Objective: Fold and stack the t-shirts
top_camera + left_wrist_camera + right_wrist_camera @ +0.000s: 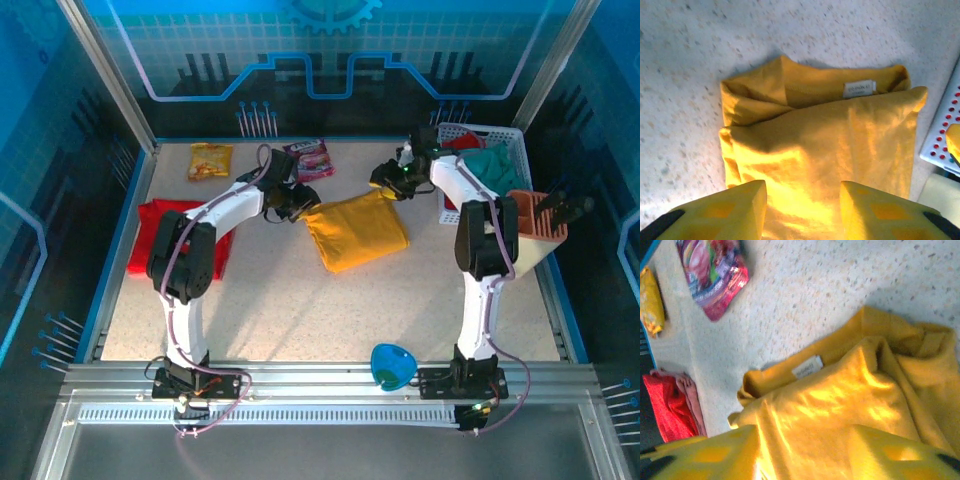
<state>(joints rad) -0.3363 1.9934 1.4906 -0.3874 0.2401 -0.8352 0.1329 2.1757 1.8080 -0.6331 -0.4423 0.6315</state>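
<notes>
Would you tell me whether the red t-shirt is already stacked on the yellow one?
No, the red t-shirt lies off to the left, clear of the folded mustard-yellow t-shirt.

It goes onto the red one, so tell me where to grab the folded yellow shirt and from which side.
Probably the edge of the yellow shirt opposite its label, from the left, low along the table. It lies flat in stacked layers, so the left fingers pinching through every layer there should keep the fold.
</notes>
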